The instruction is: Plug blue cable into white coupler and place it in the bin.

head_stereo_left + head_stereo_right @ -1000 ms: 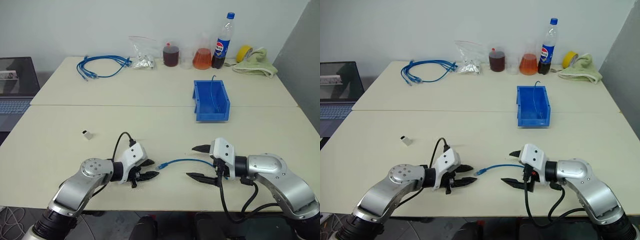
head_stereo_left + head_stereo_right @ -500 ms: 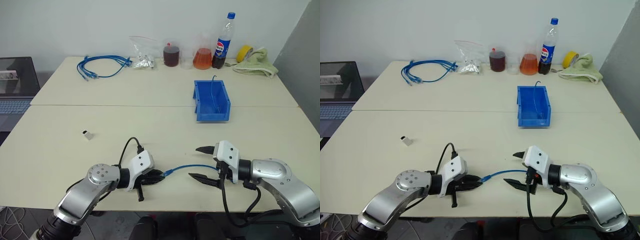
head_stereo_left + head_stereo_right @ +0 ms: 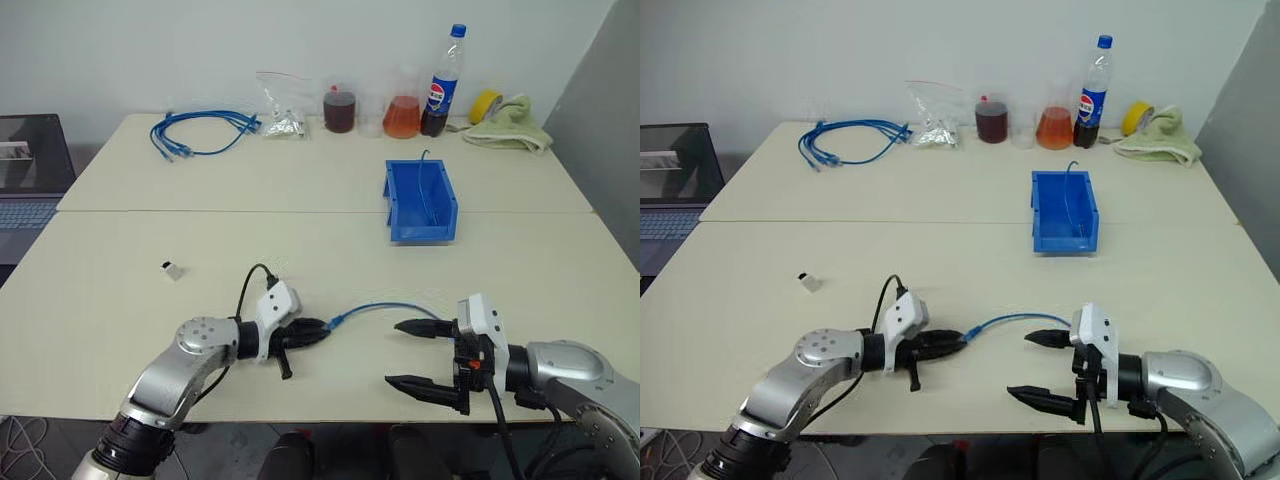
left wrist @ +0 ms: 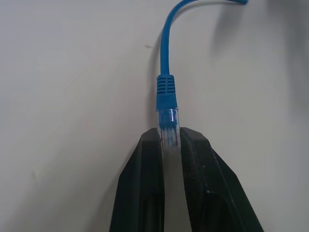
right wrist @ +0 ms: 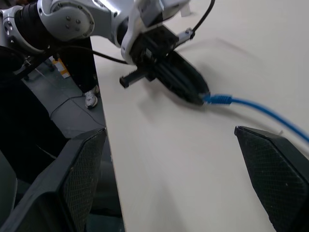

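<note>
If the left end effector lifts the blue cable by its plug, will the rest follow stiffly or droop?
Probably droop: the blue cable is thin and already curves loosely on the table. It looks light, so it should trail along easily. The left end effector pinches only the small clear plug, which might slip.

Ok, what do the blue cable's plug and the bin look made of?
The thin blue cable's plug, pinched in the left hand, looks like clear hard plastic: coloured wires show through, behind a ribbed blue boot, probably rubbery. The blue rectangular bin looks like moulded, slightly glossy plastic.
</note>
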Available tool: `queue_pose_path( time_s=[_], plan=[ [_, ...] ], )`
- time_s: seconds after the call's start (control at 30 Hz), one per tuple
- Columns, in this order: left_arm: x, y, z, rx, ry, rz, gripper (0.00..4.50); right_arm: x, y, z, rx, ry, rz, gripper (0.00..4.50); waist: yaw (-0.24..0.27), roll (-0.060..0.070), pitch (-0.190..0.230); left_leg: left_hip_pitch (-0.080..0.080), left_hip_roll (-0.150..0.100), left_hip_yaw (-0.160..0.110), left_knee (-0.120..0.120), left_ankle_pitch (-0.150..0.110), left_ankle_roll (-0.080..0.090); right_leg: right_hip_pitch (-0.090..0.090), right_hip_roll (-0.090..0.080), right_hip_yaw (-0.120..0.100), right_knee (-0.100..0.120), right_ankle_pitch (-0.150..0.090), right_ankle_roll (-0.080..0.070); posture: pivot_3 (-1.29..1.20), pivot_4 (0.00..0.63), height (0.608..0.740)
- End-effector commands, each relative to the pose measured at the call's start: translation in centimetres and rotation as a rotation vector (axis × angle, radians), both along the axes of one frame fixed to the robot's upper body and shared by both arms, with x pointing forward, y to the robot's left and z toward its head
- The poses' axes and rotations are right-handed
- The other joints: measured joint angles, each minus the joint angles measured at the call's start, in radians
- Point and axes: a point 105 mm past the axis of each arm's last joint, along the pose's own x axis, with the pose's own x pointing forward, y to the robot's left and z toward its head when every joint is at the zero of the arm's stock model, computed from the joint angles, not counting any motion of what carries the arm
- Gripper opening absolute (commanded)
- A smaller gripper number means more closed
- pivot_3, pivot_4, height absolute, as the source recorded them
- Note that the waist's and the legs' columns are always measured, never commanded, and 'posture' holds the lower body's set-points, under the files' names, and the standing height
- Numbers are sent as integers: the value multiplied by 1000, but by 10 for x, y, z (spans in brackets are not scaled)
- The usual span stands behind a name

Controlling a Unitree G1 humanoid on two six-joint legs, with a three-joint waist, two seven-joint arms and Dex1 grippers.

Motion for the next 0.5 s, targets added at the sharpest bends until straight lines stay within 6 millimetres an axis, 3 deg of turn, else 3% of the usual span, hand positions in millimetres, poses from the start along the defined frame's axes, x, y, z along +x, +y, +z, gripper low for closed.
queue_pose_path(
  time_s=[0.03,0.3,0.5],
  plan=[
    [-4,-3,16,-66,-16,-49,220,2,7,-2,42,-1,-36,4500,-3,0,0,0,0,0,0,0,0,0,0,0,0,0,0,0,150,740],
    [-4,-4,34,-156,29,-65,220,13,10,-2,149,46,-123,4500,0,0,0,0,0,0,0,0,0,0,1,0,0,0,0,0,150,740],
    [-10,-6,41,-202,102,-94,220,17,11,-1,269,193,-172,4500,-1,0,0,0,0,0,0,0,0,-1,1,1,0,0,0,0,150,740]
  ],
)
